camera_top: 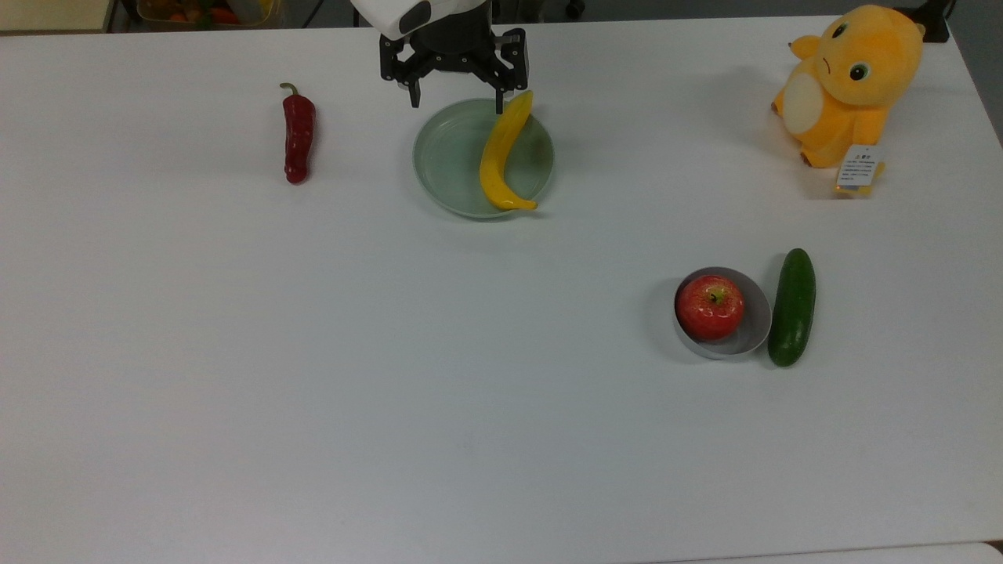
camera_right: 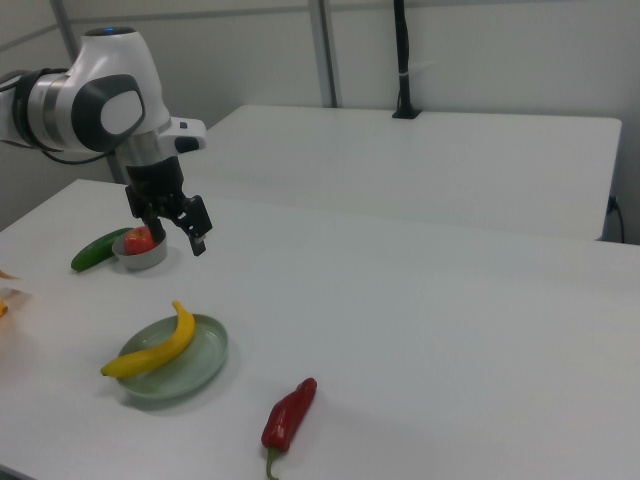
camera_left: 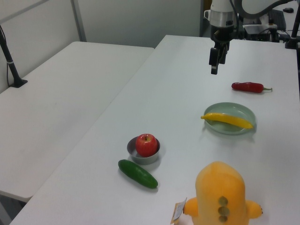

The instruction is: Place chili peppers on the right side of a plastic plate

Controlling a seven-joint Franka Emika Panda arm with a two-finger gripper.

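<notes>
Our gripper hangs with its fingers spread apart and empty, above the far rim of the pale green plate. A banana lies across the plate toward the top view's right. The red chili pepper sits on the table well apart, on the top view's left. We judge the main risks to be snagging the banana while carrying, or the bumpy chili slipping from our grasp.

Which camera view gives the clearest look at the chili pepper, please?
The top view: the chili pepper lies unobstructed on the table, its bumpy length and curved stem visible from above. The right view shows it close but foreshortened. The left view shows it far off beyond the plastic plate.
</notes>
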